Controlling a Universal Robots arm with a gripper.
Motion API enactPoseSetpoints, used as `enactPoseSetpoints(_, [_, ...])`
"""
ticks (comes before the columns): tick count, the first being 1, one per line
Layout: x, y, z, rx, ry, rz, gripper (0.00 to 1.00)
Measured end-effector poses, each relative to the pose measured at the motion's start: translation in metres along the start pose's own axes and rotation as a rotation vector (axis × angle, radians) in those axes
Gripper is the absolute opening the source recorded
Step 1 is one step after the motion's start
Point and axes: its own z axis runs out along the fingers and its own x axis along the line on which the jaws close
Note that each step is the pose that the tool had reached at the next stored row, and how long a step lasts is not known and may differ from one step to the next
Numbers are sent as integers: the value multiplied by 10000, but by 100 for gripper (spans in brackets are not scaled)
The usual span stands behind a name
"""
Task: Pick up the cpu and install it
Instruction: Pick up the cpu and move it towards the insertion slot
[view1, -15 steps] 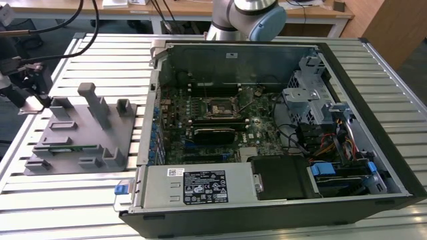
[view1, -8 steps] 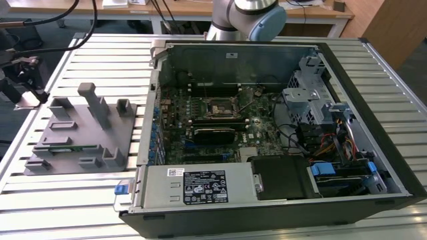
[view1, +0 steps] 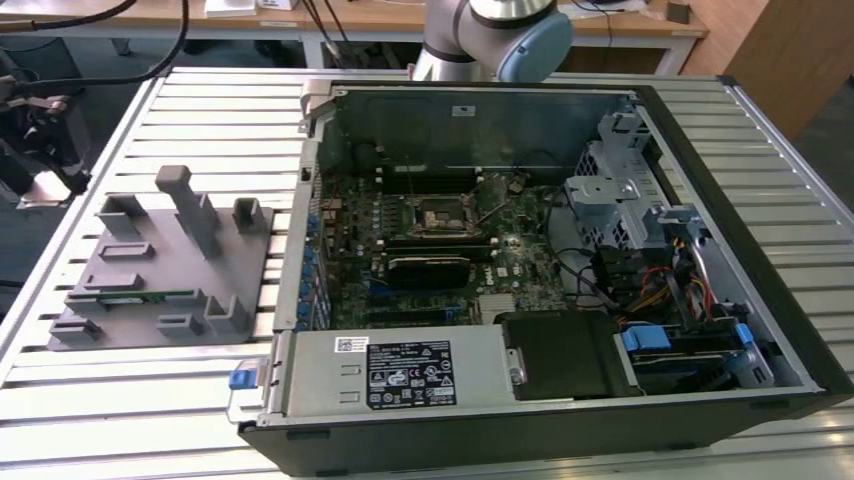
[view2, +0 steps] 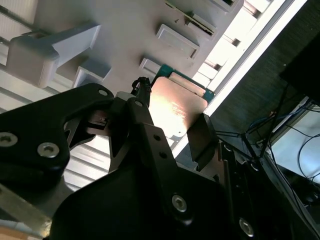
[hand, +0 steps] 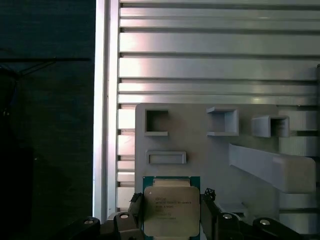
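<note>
The cpu (hand: 171, 210) is a flat square chip with a silver metal top and a green rim. It sits between my gripper (hand: 171, 200) fingers, which press on two opposite edges. In the second wrist view the cpu (view2: 177, 105) catches warm light, and the gripper (view2: 172, 117) has one black finger (view2: 141, 100) on one side and a flat pad (view2: 201, 135) on the other. Just behind the chip lies the grey fixture plate (hand: 200, 145). The open computer case (view1: 561, 240) shows the motherboard with its square socket frame (view1: 441, 215).
The grey fixture plate (view1: 160, 270) lies on the slatted table (view1: 134, 410) at the exterior view's left, with upright posts and a green memory stick (view1: 134, 295). The arm's base (view1: 494, 30) stands behind the case. Drive cages and cables fill the case's right side.
</note>
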Motion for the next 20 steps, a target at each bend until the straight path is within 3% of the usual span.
enactPoseSetpoints(20, [-4,82,-492,0,-44,-2,54])
